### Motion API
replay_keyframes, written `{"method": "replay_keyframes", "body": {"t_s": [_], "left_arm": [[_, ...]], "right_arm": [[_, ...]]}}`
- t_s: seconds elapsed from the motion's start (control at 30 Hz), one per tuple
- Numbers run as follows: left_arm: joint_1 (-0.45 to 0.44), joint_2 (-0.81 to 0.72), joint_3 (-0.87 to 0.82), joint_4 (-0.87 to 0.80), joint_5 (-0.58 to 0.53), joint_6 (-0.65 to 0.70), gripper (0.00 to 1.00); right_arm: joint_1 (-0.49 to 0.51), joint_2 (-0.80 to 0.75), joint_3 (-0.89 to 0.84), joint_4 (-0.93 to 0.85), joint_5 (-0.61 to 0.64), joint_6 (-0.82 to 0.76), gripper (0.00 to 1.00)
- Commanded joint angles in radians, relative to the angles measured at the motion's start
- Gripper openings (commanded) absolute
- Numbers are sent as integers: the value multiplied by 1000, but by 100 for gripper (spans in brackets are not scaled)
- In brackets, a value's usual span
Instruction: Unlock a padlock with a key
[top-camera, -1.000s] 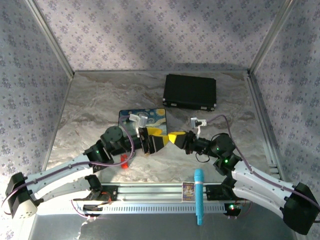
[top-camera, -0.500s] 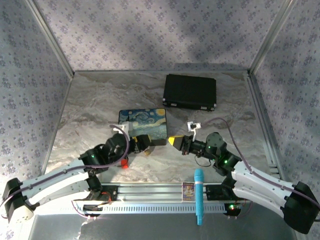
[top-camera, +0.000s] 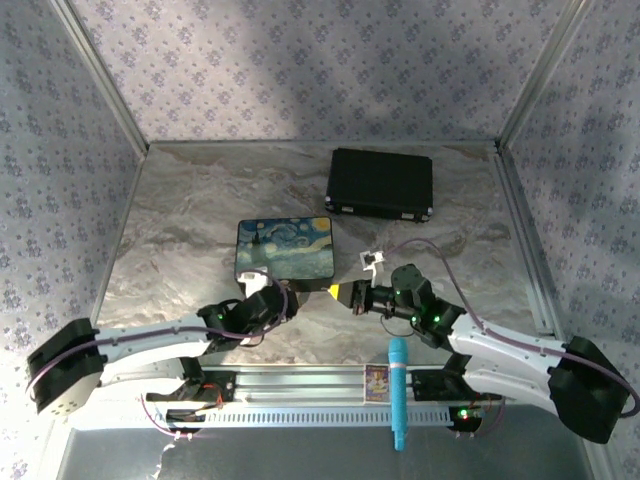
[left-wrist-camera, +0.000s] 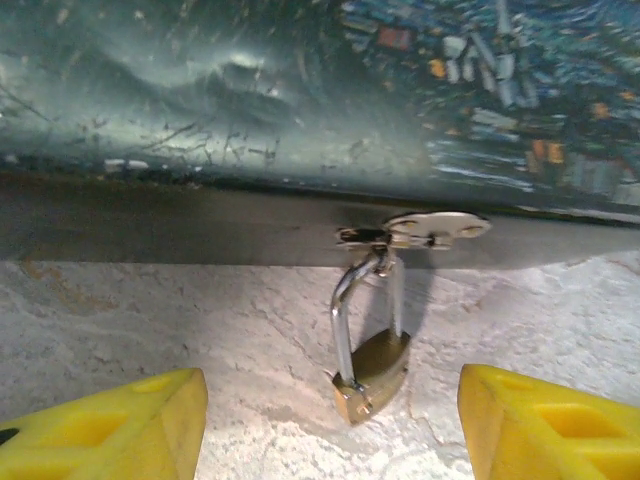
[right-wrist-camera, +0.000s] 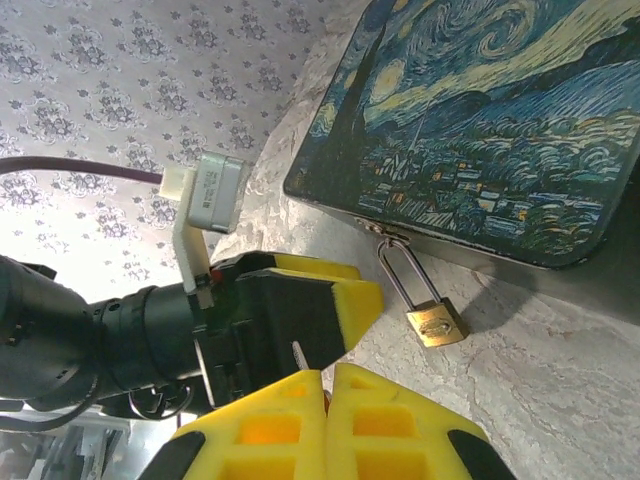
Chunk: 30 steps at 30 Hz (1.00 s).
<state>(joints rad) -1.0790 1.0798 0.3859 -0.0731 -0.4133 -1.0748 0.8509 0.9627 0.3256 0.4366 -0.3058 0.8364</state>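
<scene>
A small brass padlock (left-wrist-camera: 372, 366) hangs by its silver shackle from the hasp (left-wrist-camera: 415, 230) on the front of the painted box (top-camera: 285, 250) and rests on the table. My left gripper (left-wrist-camera: 331, 428) is low on the table facing it. Its yellow fingertips (left-wrist-camera: 110, 425) are spread wide, and the padlock lies just ahead of the gap, untouched. My right gripper (right-wrist-camera: 327, 378) is shut, and the thin silver tip of the key (right-wrist-camera: 300, 355) sticks out between its fingers. The padlock (right-wrist-camera: 435, 322) lies a short way to its left. From above, both grippers, left (top-camera: 295, 297) and right (top-camera: 345, 294), meet at the box's front edge.
A black case (top-camera: 381, 183) lies at the back right. A teal marker (top-camera: 398, 392) and a small card (top-camera: 377, 381) sit on the front rail between the arm bases. Patterned walls close in the marbled table (top-camera: 190, 220) on three sides.
My left arm has dropped low and pulled off the box to its front edge, and its jaws have narrowed somewhat. My right gripper has dropped lower toward the padlock, still shut.
</scene>
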Motion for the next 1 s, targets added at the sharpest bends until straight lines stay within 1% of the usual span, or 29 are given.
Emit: {"method": "replay_keyframes", "body": {"t_s": [0.0, 0.1, 0.13, 0.3, 0.47, 0.73, 0.8, 0.9, 0.97], "left_arm": [[10, 59, -1, 67, -40, -20, 65], [12, 118, 14, 86, -38, -11, 64], [14, 135, 18, 94, -33, -6, 62], [16, 169, 20, 105, -6, -33, 42], [16, 157, 11, 96, 16, -48, 26], [23, 171, 29, 68, 30, -39, 7], [30, 178, 34, 61, 46, -40, 1], [42, 164, 38, 60, 89, -62, 0], [57, 147, 27, 95, 142, -93, 0]], "right_arm": [[15, 11, 35, 36, 24, -18, 0], [26, 18, 37, 36, 30, -15, 0], [29, 18, 36, 36, 33, -14, 0], [39, 22, 35, 21, 46, -11, 0], [42, 31, 28, 21, 51, -10, 0], [42, 114, 7, 78, 37, 19, 0], [45, 136, -3, 95, 35, 33, 0], [55, 166, -19, 123, 35, 52, 0], [61, 187, -40, 170, 37, 74, 0]]}}
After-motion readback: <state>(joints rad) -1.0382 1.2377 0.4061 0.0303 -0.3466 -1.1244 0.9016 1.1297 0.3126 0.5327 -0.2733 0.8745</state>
